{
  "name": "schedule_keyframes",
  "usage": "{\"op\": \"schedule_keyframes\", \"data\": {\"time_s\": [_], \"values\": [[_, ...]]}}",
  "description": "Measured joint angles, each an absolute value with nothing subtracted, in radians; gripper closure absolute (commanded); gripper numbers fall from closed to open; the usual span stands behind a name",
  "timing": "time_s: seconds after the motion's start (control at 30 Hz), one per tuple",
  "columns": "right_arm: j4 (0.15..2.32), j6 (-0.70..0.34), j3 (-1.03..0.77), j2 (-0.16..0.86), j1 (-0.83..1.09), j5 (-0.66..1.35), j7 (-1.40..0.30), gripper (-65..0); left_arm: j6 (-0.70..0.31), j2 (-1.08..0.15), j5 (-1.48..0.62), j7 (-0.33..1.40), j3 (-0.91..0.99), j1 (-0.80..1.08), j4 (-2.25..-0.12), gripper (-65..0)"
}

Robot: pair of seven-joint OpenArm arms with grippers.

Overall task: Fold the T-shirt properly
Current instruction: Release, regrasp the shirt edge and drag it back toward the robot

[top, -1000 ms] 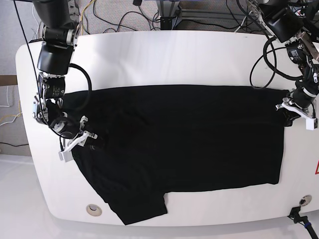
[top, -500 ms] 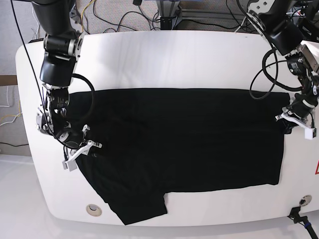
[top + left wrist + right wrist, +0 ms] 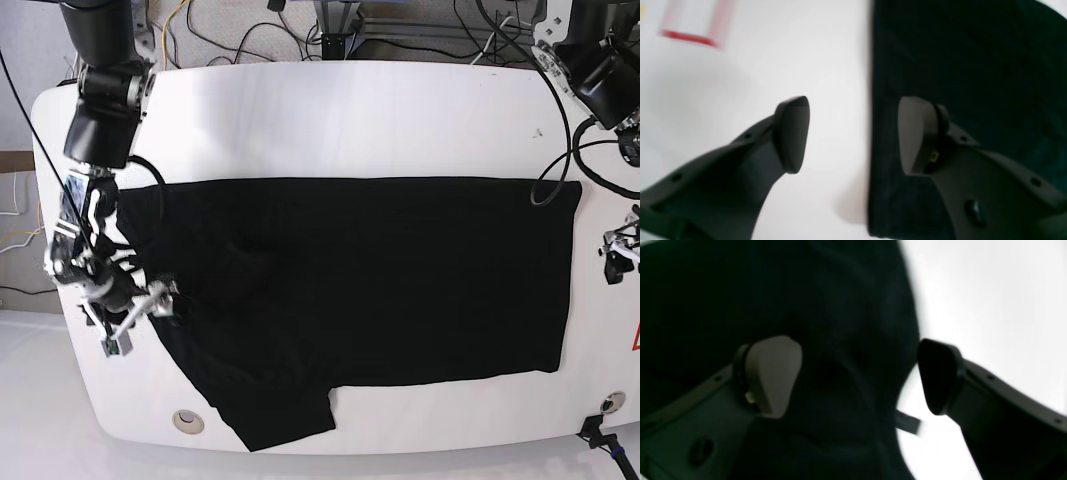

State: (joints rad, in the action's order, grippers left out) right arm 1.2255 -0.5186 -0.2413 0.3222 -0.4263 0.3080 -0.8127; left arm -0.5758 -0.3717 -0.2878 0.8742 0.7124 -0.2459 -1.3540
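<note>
Black cloth, plain side up, covered the middle of the white table (image 3: 330, 110): the T-shirt (image 3: 370, 285) lay spread flat and wide, its straight edge running along the table's right part and a sleeve (image 3: 275, 415) jutting toward the front edge at lower left. Soft wrinkles showed around the left portion of the cloth.

In the base view the right gripper (image 3: 135, 318) sat at the shirt's left edge, well above the fabric. Its wrist camera showed the jaws spread wide, one finger (image 3: 773, 373) above dark cloth and the other (image 3: 940, 376) above bare table, the shirt's edge running between them; nothing was pinched.

The left gripper (image 3: 622, 250) stood off the shirt's right edge, over the table. From its own camera the fingers gaped apart, one pad (image 3: 791, 133) over white surface, the other (image 3: 915, 133) over the black hem, with no cloth held.

A red marking (image 3: 690, 36) showed blurred on the table beyond. Cables (image 3: 250, 30) trailed behind the table's far edge.
</note>
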Motion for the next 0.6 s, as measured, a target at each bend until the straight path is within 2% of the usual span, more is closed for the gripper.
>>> {"op": "schedule_keyframes", "data": {"time_s": [0.13, 0.23, 0.33, 0.4, 0.6], "values": [[1.371, -0.522, -0.25, 0.348, -0.288, 0.189, -0.823, -55.6, -0.583, -0.374, -0.289, 0.808, 0.695, -0.114, -1.489, -39.4], [1.411, -0.543, -0.339, 0.34, -0.214, 0.16, -0.817, -55.6, -0.584, -0.374, -0.285, 0.704, 0.641, -0.007, -1.579, -39.4], [1.377, -0.545, -0.419, 0.362, -0.179, 0.15, -0.807, -55.6, -0.586, -0.374, -0.29, 0.638, 0.606, 0.083, -1.634, -39.4], [1.355, -0.585, -0.464, 0.371, -0.163, 0.136, -0.813, -55.6, -0.581, -0.369, -0.288, 0.624, 0.596, 0.128, -1.66, -39.4], [1.291, -0.649, -0.535, 0.349, -0.139, 0.154, -0.808, -55.6, -0.584, -0.311, -0.292, 0.607, 0.595, 0.176, -1.677, -39.4]]}}
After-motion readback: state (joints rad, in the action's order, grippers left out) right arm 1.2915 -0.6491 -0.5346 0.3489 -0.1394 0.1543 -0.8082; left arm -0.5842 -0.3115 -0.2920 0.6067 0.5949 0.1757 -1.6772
